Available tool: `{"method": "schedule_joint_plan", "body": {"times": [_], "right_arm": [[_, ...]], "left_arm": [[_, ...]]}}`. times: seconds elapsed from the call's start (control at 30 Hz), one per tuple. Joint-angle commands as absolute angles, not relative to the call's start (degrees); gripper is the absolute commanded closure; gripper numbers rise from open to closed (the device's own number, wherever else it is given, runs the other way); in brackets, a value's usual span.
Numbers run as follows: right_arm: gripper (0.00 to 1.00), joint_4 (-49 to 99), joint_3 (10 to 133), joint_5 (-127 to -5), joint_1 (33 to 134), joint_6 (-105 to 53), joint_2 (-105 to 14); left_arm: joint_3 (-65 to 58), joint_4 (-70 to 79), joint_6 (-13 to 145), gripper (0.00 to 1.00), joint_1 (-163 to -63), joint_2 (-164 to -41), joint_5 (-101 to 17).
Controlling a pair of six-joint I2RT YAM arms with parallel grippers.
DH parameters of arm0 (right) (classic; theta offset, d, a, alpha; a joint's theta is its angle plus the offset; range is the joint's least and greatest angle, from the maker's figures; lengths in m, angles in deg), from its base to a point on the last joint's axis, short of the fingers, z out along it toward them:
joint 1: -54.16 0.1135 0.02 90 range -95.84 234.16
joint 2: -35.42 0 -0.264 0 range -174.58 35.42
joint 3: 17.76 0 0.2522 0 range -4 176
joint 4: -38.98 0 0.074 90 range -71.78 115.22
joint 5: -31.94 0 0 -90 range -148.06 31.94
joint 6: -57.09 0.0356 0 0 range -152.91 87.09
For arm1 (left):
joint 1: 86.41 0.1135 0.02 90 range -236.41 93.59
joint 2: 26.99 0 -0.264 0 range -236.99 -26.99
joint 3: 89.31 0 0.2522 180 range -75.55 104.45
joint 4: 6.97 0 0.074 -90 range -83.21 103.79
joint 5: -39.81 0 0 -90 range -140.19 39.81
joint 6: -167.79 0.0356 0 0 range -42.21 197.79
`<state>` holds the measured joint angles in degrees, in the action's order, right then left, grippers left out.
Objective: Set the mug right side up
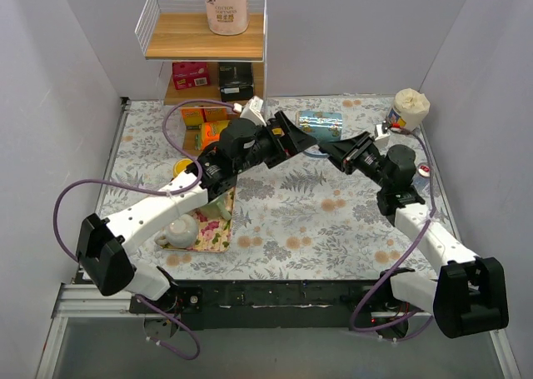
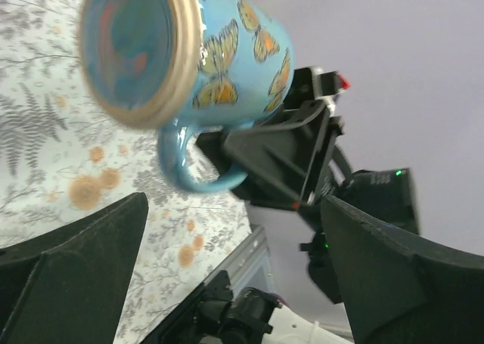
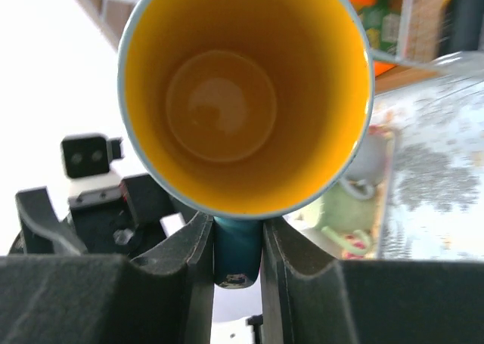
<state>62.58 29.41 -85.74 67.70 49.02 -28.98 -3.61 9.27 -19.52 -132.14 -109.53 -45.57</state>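
Observation:
The blue butterfly mug (image 1: 321,124) with a yellow inside is held on its side at the back middle of the table. My right gripper (image 1: 331,149) is shut on its handle (image 3: 237,249). The mug's open mouth (image 3: 242,94) faces the right wrist camera. Its base (image 2: 128,53) faces the left wrist camera, with the handle (image 2: 189,174) pointing down. My left gripper (image 1: 291,137) is open and empty just left of the mug. Its fingers (image 2: 68,276) stand wide apart below the mug without touching it.
A floral tray (image 1: 208,233) at the left holds a white mug (image 1: 179,229) and a green one. A wire shelf (image 1: 204,37) with a paper roll stands at the back, with boxes (image 1: 204,117) below it. A white object (image 1: 410,107) stands at the back right.

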Motion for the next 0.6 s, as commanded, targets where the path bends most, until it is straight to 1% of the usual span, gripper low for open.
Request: {"method": "schedule_joint_plan", "body": {"times": [0.0,0.07,0.1,0.13,0.23,0.3,0.4,0.57], "right_arm": [[0.99,45.2,39.8,-81.5,63.0,31.4,-25.2],[0.99,36.8,44.6,-79.6,61.6,26.3,-25.5],[0.99,34.3,46.1,-77.2,61.6,21.1,-25.7],[0.99,32.5,47.8,-76.2,61.6,18.7,-25.9],[0.99,25.7,54.2,-72.7,61.8,10.7,-28.3],[0.99,21.6,58.0,-70.1,62.2,6.1,-30.6],[0.99,17.4,63.3,-63.6,65.1,-0.4,-34.1],[0.99,13.6,68.1,-53.4,72.4,-6.7,-41.3]], "left_arm": [[-1.0,19.8,-12.6,0.02,-132.3,-103.1,-52.7],[-1.3,24.8,-11.6,0.02,-132.3,-101.6,-57.0],[-1.3,26.6,-11.1,0.02,-132.2,-101.2,-58.8],[-1.4,28.4,-10.9,0.02,-132.3,-100.7,-61.4],[-1.8,35.7,-10.4,0.02,-132.0,-99.6,-64.8],[-2.1,38.0,-10.4,0.02,-131.8,-98.9,-67.5],[-2.3,41.5,-10.8,0.02,-131.5,-97.7,-71.0],[-3.0,44.9,-10.7,0.02,-129.7,-94.5,-74.0]]}}
